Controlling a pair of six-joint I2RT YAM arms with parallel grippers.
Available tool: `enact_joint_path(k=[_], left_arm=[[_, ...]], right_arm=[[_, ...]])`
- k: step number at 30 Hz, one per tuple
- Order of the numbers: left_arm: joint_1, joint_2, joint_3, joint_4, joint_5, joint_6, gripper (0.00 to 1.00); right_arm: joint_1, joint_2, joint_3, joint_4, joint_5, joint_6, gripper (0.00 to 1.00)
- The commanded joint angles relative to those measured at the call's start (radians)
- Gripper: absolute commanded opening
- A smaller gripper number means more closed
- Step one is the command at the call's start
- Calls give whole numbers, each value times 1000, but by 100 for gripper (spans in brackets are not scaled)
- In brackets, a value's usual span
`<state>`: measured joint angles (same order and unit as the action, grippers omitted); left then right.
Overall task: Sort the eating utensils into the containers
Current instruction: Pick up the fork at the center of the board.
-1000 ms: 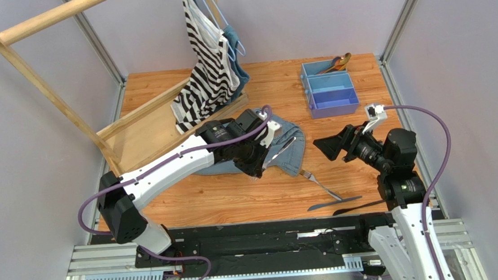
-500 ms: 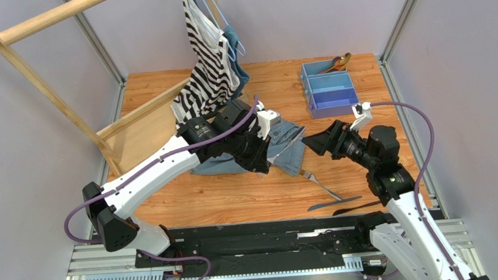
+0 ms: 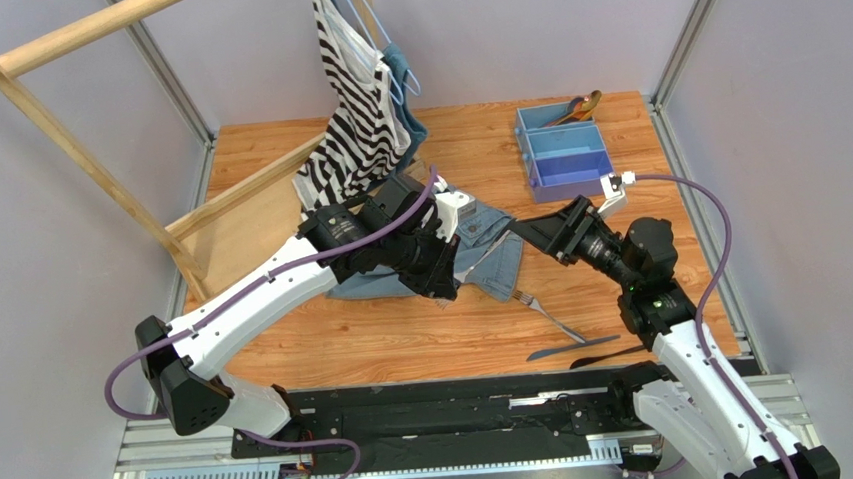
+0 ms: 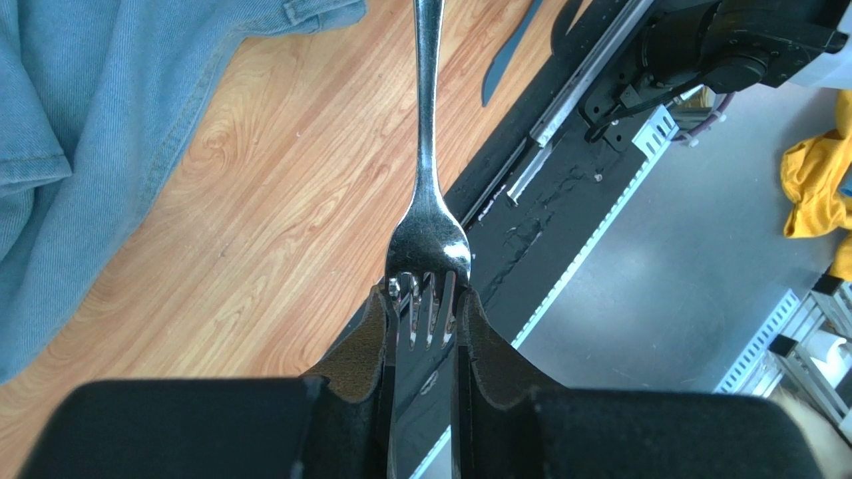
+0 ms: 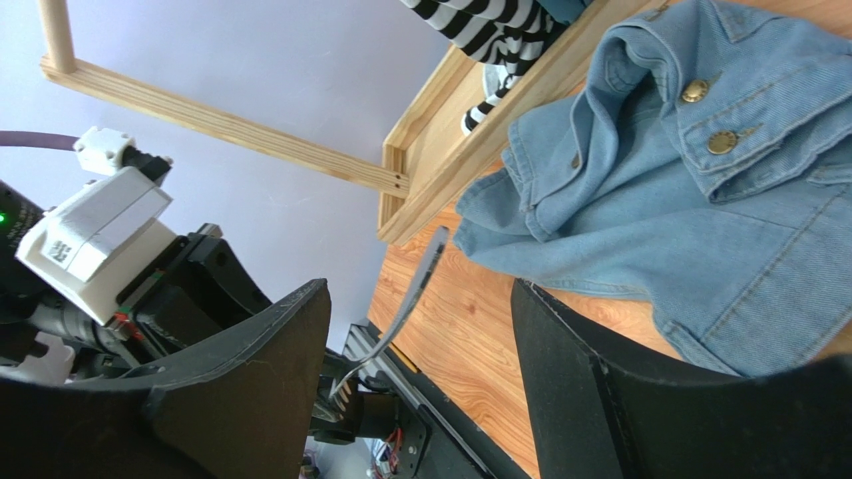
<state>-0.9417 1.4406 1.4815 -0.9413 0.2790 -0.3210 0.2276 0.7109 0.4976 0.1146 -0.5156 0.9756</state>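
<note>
A silver fork is clamped at its tines in my left gripper, which is shut on it above the wooden table. The handle points at my right gripper. That gripper is open, with the fork's handle between its jaws and touching neither finger. From above, the fork bridges the left gripper and the right gripper. The light blue container stands at the back right with brown and gold spoons in its far compartment. Another fork and two dark knives lie near the front edge.
A crumpled denim jacket lies under both grippers at mid-table. A wooden clothes rack with a striped top on a hanger fills the back left. The black rail runs along the near edge.
My right gripper has swung left and forward until its jaws surround the fork's handle, and they have narrowed a little. The left arm has lifted the fork slightly.
</note>
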Motion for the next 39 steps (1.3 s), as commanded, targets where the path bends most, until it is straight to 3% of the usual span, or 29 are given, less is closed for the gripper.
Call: enact_joint_path(k=[1,11,17,18,20,23,29,32,35,39], left_arm=[[3,-42,-1,36,9,-15,0],[3,-49,-9,44,46,-18,0],[3,-58,-12,32,8,-15,0],[3,-60,-12,33,0,-13,0],[3,-55,-7,30,-17,-10,1],[3,-48,10,24,-34,-4,11],[3,-48,10,45,-61,-3,57],[3,-51,3,62,-92,-3,74],[9,-51,2,73,-116,-10,83],[52,-51,-3,78,-115,-9,84]], right_arm=[[16,2,5,66,3,28,69],[91,173,18,186,9,57,45],[108,150,13,182,40,55,17],[108,142,16,151,46,49,8],[107,115,16,114,77,35,2],[108,82,13,65,110,12,0],[108,56,18,-12,147,-29,0],[107,38,22,-52,169,-52,0],[107,24,25,-73,183,-67,0],[107,13,27,-92,195,-84,0]])
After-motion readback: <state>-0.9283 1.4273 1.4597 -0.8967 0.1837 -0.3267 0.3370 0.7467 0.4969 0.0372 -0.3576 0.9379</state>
